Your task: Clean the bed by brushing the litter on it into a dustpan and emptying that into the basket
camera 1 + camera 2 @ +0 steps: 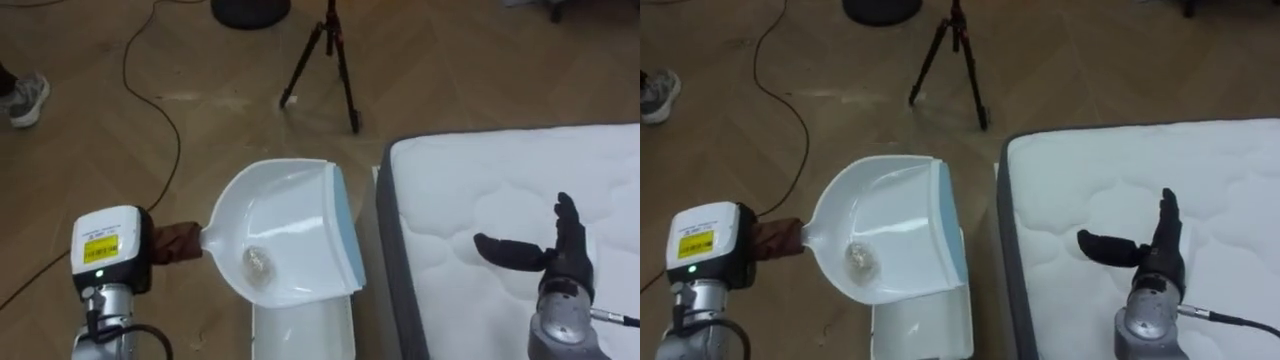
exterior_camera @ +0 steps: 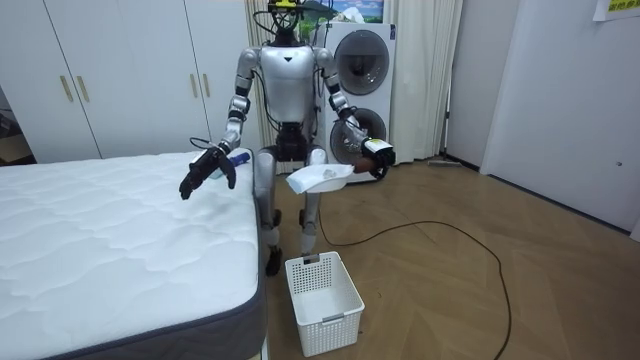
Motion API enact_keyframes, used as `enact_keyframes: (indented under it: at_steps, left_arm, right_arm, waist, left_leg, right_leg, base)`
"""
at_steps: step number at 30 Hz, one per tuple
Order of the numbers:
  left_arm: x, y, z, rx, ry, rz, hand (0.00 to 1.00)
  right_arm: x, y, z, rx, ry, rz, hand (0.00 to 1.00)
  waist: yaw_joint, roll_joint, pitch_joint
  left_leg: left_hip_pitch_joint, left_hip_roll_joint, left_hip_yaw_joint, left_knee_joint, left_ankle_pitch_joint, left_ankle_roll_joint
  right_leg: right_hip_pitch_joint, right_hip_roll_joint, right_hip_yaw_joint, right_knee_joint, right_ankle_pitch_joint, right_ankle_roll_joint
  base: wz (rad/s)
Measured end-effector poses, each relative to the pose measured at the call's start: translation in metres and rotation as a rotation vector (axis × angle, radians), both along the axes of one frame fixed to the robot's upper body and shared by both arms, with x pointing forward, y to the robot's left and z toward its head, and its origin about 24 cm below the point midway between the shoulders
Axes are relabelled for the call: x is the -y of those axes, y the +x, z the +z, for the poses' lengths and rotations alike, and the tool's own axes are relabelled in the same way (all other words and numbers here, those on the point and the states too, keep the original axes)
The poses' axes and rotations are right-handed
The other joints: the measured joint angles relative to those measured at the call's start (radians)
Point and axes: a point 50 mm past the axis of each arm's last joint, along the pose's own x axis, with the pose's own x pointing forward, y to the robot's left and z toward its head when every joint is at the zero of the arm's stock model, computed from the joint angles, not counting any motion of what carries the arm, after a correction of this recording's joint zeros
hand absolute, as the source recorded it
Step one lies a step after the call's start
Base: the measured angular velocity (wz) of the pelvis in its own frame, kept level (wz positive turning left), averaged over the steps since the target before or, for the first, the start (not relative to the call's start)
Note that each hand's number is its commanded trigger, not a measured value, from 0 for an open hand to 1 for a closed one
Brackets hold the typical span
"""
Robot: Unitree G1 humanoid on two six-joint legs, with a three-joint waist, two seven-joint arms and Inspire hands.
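Standing at the corner of the bed (image 1: 470, 180), with the dustpan (image 1: 290, 225) held level mid-frame, out over the white basket (image 2: 335, 312) on the floor. Gripping it by the brown handle (image 1: 180, 241) with the left hand (image 2: 374, 156), lower left. Hard to read the fingers behind the wrist there, but seemingly wrapped round the handle in the room view. Carrying one small crumpled wad (image 1: 260, 264) near the back of the pan. Hovering the right hand (image 1: 555, 255) at lower right over the mattress, fingers spread and holding nothing. Probably light, stiff plastic with a smooth floor, so expect the wad to slide freely once tipped. Best held firmly by that handle and tilted slowly toward the lip.
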Motion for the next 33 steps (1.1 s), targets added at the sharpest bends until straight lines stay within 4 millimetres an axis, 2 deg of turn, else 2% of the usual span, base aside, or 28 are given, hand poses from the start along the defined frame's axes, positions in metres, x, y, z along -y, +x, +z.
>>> enact_keyframes:
  at_steps: [2,3,5,7,8,10,11,12,17,22,28,33]
  left_arm:
    - [-0.004,0.009,0.004,-0.011,0.018,-0.017,1.0]
    - [-0.008,0.012,0.007,-0.011,0.036,-0.025,1.0]
    - [-0.014,0.017,0.015,0.004,0.065,-0.033,1.0]
    - [-0.02,0.023,0.023,0.022,0.092,-0.044,1.0]
    - [-0.025,0.024,0.027,0.025,0.109,-0.048,1.0]
    - [-0.03,0.023,0.028,0.019,0.126,-0.048,1.0]
    - [-0.033,0.023,0.029,0.017,0.134,-0.046,1.0]
    - [-0.034,0.022,0.028,0.012,0.135,-0.044,1.0]
    - [-0.037,0.025,0.032,0.023,0.155,-0.043,1.0]
    - [-0.038,0.02,0.026,0.019,0.176,-0.052,1.0]
    - [-0.046,0.012,0.016,-0.039,0.228,-0.057,1.0]
    - [-0.054,0.013,0.017,-0.044,0.259,-0.022,1.0]
  right_arm:
    - [0.002,0.001,-0.003,-0.021,-0.021,0.008,0.0]
    - [0.002,0.001,-0.005,-0.036,-0.029,0.021,0.0]
    - [0.003,0.0,-0.005,-0.042,-0.051,0.036,0.0]
    - [0.004,0.001,-0.004,-0.036,-0.056,0.038,0.0]
    - [0.003,0.002,-0.004,-0.033,-0.056,0.041,0.0]
    - [0.003,0.003,-0.002,-0.02,-0.063,0.046,0.0]
    - [0.003,0.005,-0.001,-0.012,-0.085,0.063,0.0]
    - [0.003,0.008,0.001,-0.001,-0.102,0.073,0.0]
    - [-0.006,0.025,0.013,0.076,-0.118,0.126,0.0]
    - [-0.006,0.026,0.014,0.095,-0.128,0.125,0.0]
    - [-0.006,0.018,-0.003,0.007,-0.163,0.162,0.0]
    - [-0.005,0.016,-0.008,-0.02,-0.171,0.169,0.0]
  waist:
    - [-0.003,0.011,0.0065]
    - [-0.009,0.016,0.0096]
    - [-0.018,0.028,0.0145]
    - [-0.029,0.033,0.0136]
    - [-0.036,0.033,0.0135]
    - [-0.039,0.032,0.0128]
    - [-0.04,0.03,0.0118]
    - [-0.037,0.039,0.0121]
    - [-0.041,0.044,0.0146]
    - [-0.043,0.046,0.0154]
    - [-0.052,0.055,0.0201]
    - [-0.066,0.058,0.0218]
  left_leg:
    - [-0.001,-0.002,-0.009,0.032,-0.016,0.004]
    - [0.0,-0.005,-0.02,0.042,-0.023,0.007]
    - [-0.01,-0.011,-0.038,0.043,-0.018,0.006]
    - [-0.033,-0.022,-0.047,0.043,-0.01,0.008]
    - [-0.04,-0.031,-0.051,0.041,-0.007,0.008]
    - [-0.043,-0.046,-0.052,0.041,-0.006,0.009]
    - [-0.047,-0.057,-0.053,0.042,-0.008,0.01]
    - [-0.05,-0.053,-0.056,0.035,-0.01,0.005]
    - [-0.086,-0.046,-0.066,0.035,-0.017,-0.006]
    - [-0.119,-0.035,-0.048,0.042,-0.025,-0.003]
    - [-0.154,-0.039,-0.052,0.047,-0.025,-0.004]
    - [-0.2,-0.059,-0.048,0.058,-0.028,-0.01]
  right_leg:
    - [-0.035,-0.005,0.009,0.082,-0.006,0.005]
    - [-0.07,-0.011,0.032,0.141,-0.005,0.005]
    - [-0.126,-0.01,0.06,0.148,-0.016,0.005]
    - [-0.194,-0.011,0.089,0.099,-0.007,0.008]
    - [-0.234,-0.011,0.092,0.079,0.021,0.008]
    - [-0.266,-0.012,0.094,0.058,0.085,-0.008]
    - [-0.281,-0.013,0.095,0.055,0.133,-0.022]
    - [-0.28,-0.013,0.088,0.049,0.136,-0.025]
    - [-0.303,-0.013,0.06,0.05,0.124,-0.038]
    - [-0.333,-0.012,0.049,0.054,0.117,-0.04]
    - [-0.374,-0.022,0.034,0.071,0.111,-0.039]
    - [-0.44,-0.048,0.035,0.129,0.084,-0.04]
  base:
    - [0.06]
    - [0.08]
    - [0.23]
    - [0.29]
    - [0.26]
    - [0.26]
    - [0.14]
    - [0.09]
    - [0.13]
    - [0.05]
    - [0.02]
    - [0.05]
